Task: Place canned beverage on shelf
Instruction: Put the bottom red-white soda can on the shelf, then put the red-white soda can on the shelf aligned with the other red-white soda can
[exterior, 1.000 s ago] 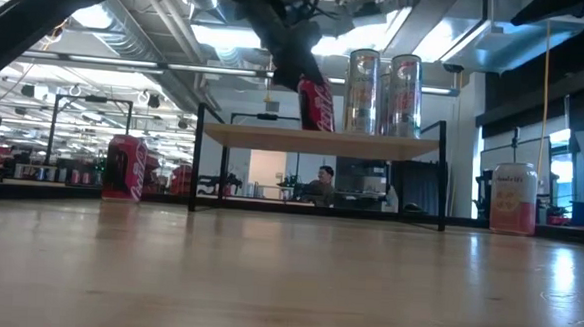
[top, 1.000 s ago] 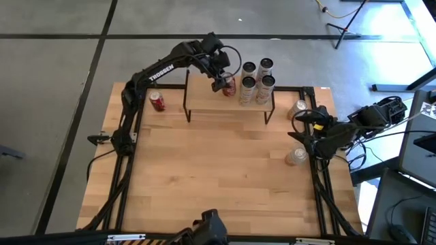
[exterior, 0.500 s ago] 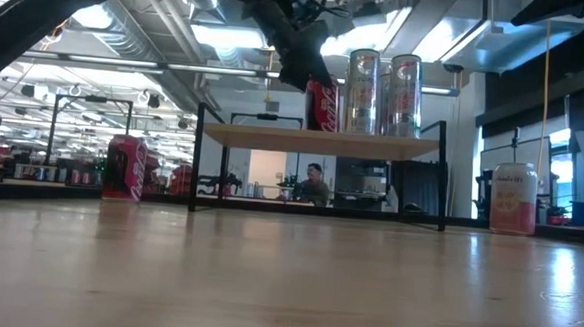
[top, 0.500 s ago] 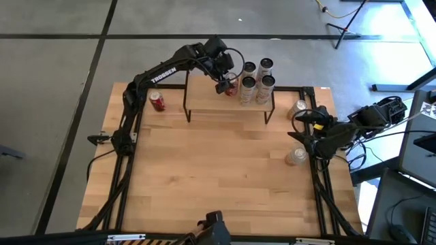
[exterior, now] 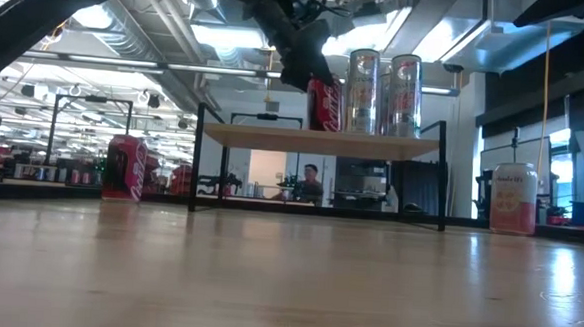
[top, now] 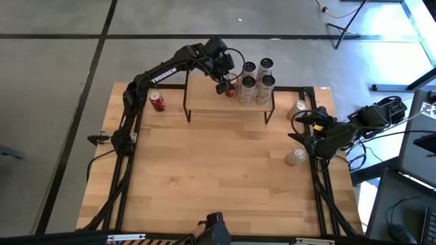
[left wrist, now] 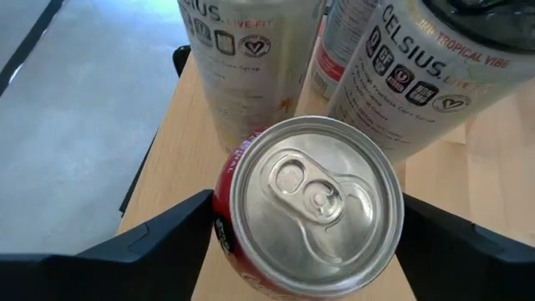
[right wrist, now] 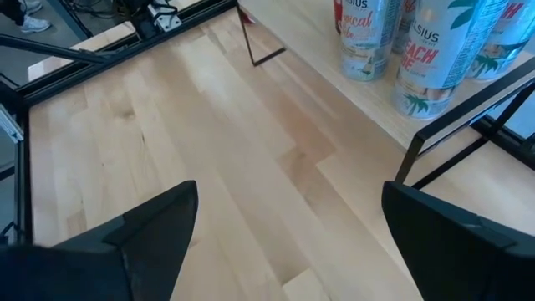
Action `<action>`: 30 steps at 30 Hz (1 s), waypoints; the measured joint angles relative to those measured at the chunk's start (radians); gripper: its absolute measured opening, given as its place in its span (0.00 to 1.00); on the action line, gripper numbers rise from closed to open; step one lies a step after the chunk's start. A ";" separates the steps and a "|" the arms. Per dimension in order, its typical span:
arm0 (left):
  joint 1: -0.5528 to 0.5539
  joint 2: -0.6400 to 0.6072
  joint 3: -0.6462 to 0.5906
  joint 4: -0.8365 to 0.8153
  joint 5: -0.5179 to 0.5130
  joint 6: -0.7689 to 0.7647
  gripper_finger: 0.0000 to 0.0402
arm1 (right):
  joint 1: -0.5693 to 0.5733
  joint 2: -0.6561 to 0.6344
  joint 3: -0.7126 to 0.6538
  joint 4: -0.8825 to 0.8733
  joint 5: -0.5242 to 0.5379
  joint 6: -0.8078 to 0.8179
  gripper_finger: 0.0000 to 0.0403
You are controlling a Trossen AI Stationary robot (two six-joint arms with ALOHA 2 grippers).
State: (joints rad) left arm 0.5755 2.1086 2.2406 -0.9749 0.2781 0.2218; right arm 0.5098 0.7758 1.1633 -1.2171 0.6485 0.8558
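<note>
1. The shelf (top: pixel 208 99) stands at the far edge of the table (top: pixel 218 177), and everything below is placed from it.
2. The left gripper (top: pixel 228 83) reaches over the shelf's top board, its fingers opening around a red Coca-Cola can (left wrist: pixel 305 209) standing upright on the board.
3. The red can sits just beside a cluster of four tall Celsius cans (top: pixel 257 80) at the shelf's right end; the left wrist view reads "CELSIUS", "LIVE FIT" and "TROPICAL VIBE" on them.
4. The arm over the shelf carries "TROSSEN" lettering.
5. A second red Coca-Cola can (top: pixel 157 102) stands on the table left of the shelf.
6. Right of the shelf, two pale cans (top: pixel 298 107) stand on the table, one near the shelf's right legs, the other nearer the front.
7. The right gripper (right wrist: pixel 284 242) waits beside them, right of the shelf, fingers apart.
</note>
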 joint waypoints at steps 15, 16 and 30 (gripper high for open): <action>-0.003 -0.001 0.069 -0.022 -0.070 0.016 0.94 | 0.000 0.000 0.000 -0.013 -0.005 0.001 0.91; -0.003 -0.001 0.087 -0.032 -0.078 0.016 0.94 | 0.000 0.000 0.000 -0.013 -0.005 0.001 0.91; 0.032 -0.152 0.113 -0.212 -0.136 -0.044 0.94 | 0.000 0.001 0.000 -0.011 0.014 0.034 0.91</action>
State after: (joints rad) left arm 0.6075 1.9562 2.3535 -1.1867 0.1418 0.1781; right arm 0.5098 0.7765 1.1633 -1.2282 0.6627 0.8901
